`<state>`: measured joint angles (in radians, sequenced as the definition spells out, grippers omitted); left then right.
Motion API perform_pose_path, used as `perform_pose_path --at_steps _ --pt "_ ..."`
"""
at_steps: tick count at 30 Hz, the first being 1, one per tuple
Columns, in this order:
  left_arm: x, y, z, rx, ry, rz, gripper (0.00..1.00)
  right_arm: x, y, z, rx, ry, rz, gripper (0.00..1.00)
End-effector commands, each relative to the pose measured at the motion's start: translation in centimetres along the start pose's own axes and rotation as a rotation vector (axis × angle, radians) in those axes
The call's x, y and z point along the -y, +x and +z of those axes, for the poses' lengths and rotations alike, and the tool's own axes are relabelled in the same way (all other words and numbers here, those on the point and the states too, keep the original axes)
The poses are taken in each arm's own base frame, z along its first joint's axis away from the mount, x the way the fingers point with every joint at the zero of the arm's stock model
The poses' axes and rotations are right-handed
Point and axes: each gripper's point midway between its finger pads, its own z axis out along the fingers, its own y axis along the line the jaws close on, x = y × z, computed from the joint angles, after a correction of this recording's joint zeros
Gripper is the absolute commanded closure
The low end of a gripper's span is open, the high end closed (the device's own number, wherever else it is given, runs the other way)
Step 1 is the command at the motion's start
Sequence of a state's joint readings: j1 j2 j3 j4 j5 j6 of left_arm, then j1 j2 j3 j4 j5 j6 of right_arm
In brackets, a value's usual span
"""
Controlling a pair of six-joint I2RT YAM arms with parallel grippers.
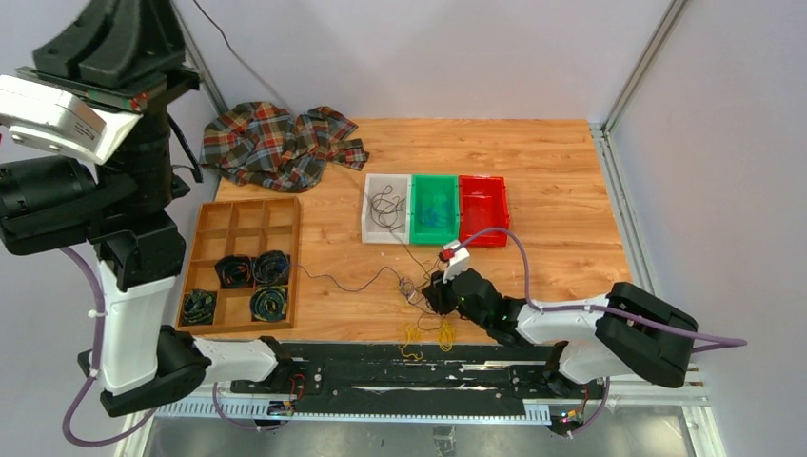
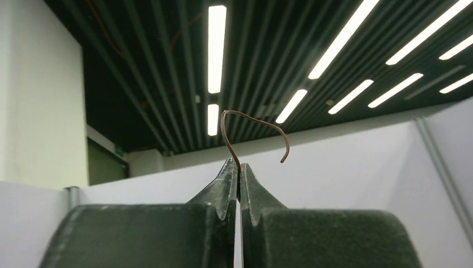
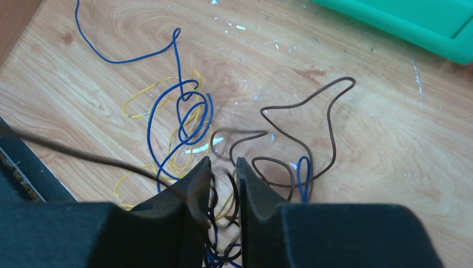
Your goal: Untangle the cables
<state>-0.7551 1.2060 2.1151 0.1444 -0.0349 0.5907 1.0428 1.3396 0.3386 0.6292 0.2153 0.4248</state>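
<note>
The cables [image 1: 415, 297] lie in a loose tangle near the table's front edge, with a yellow one [image 1: 415, 340] trailing toward me. In the right wrist view I see blue loops [image 3: 184, 106], a yellow strand [image 3: 139, 97] and a brown wire [image 3: 329, 120] on the wood. My right gripper [image 3: 223, 162] is low over the tangle, its jaws a narrow gap apart with dark wires lying between them. One dark strand runs off across its left finger. My left gripper [image 2: 238, 164] points at the ceiling, shut on a brown wire [image 2: 254, 118] whose short end curls above the tips.
Grey [image 1: 369, 205], green [image 1: 415, 224] and red [image 1: 483, 233] bins stand in a row behind the tangle. A wooden compartment tray [image 1: 246, 215] with black coiled bundles sits at the left, a plaid cloth [image 1: 281, 143] behind it. A dark wire [image 1: 328, 279] trails toward the tray.
</note>
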Motion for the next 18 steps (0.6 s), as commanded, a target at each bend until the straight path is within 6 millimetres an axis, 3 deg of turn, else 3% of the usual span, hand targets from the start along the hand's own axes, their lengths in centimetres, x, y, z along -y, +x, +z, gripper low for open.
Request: perform_pose_path --at_steps 1,8,18 --pt "-6.1 -4.2 0.6 0.137 -0.268 0.137 0.99 0.8 0.6 -0.8 0.011 0.037 0.033 0.76" --pt "-7.7 -6.0 1.7 0.222 -0.378 0.289 0.99 1.8 1.3 -1.6 0.011 0.062 0.045 0.71" --pt "-4.5 -3.1 2.9 0.187 -0.272 0.31 0.99 2.3 0.8 -2.5 0.03 0.078 0.046 0.66"
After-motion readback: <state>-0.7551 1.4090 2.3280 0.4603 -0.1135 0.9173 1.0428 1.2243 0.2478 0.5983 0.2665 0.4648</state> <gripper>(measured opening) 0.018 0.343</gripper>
